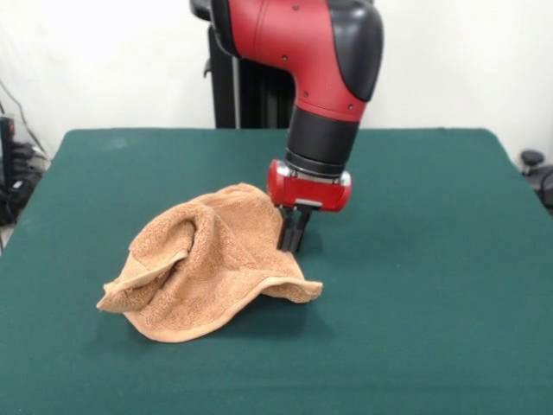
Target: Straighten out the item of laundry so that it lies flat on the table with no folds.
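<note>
Pinching towel edge, still crumpled.
My fingers point(292, 245) are closed on the towel point(207, 264) at its right rim; it's heaped mid-worktop point(432, 259). Best: lift, drag away from the heap, low and slow, so folds open.

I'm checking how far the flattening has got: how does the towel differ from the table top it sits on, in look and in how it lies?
The towel is orange-tan with a looped, fuzzy pile; the table is dark green and smooth. The towel is crumpled into raised folds with a curled edge; the table is flat. The towel covers only a small patch left of the hand; the table is far larger. Both are matte, soft-looking cloth surfaces.
</note>
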